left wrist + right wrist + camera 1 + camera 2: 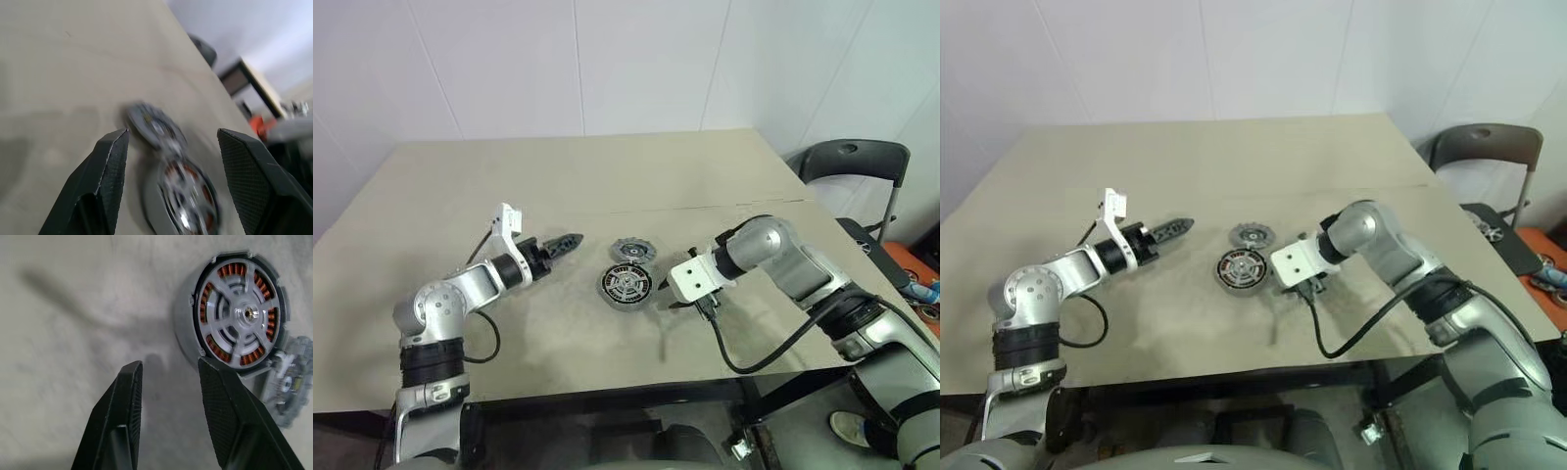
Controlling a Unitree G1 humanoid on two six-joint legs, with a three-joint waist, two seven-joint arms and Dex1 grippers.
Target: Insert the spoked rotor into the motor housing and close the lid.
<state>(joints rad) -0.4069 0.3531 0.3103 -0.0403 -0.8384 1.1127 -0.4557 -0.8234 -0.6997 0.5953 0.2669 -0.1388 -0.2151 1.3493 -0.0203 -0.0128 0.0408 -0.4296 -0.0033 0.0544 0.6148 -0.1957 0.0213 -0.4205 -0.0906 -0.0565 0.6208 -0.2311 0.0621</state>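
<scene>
Spoked rotor [243, 317] seated inside motor housing [626, 286] mid-counter [607, 176], lid [633, 251] just behind it, right gripper [168, 382] empty, parted, just beside housing, left gripper [171, 147] wide apart, empty, nearby.

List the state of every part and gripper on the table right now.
Spoked rotor: seated inside the housing, spokes up.
Motor housing: flat on the table, uncovered.
Lid: lying on the table just behind the housing, not fitted.
Left gripper: open, empty.
Right gripper: open, empty, beside the housing.
</scene>
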